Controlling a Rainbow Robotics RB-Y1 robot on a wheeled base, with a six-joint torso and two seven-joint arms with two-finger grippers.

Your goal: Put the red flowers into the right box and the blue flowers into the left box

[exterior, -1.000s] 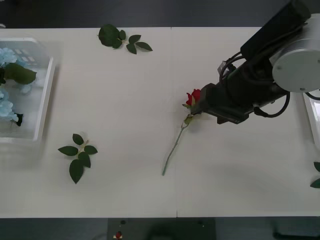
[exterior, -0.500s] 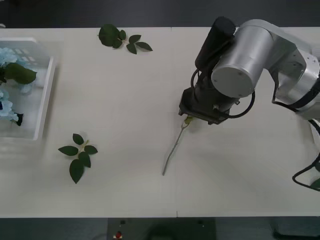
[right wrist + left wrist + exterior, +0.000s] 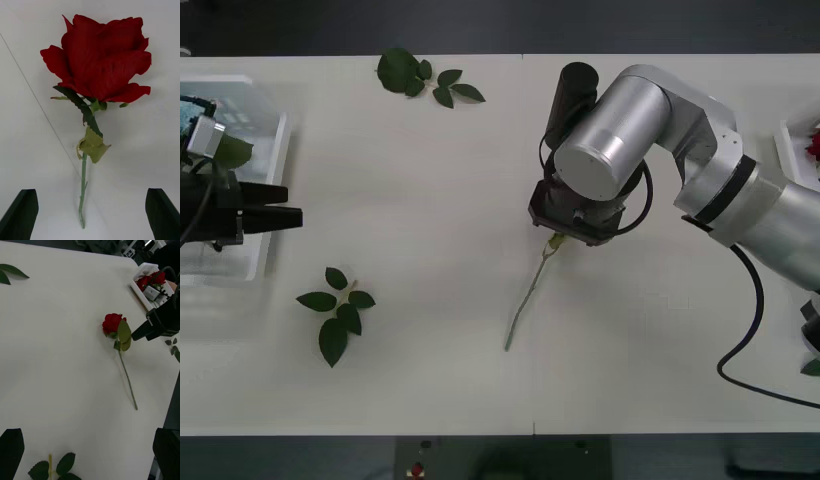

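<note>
One red flower (image 3: 101, 56) lies flat on the table, its stem (image 3: 530, 295) running toward the front edge. My right gripper (image 3: 90, 191) hangs open just above it, one black finger (image 3: 18, 213) on each side of the stem. From the front, the right wrist (image 3: 575, 210) covers the bloom. More red flowers (image 3: 150, 278) lie in the right box (image 3: 137, 287) at the far right. My left gripper (image 3: 290, 203) is open and empty, reaching out from over the left box (image 3: 240, 268). That arm hides the blue flowers.
Loose leaf sprigs lie at the back centre (image 3: 425, 78) and at the front left (image 3: 337, 310). A seam (image 3: 527, 150) runs down the middle of the white table. A cable (image 3: 745, 330) hangs from the right arm.
The right arm has swung in over the red flower and now covers its bloom in the front view. The left arm has come into view above the left box. The flower has not moved.
</note>
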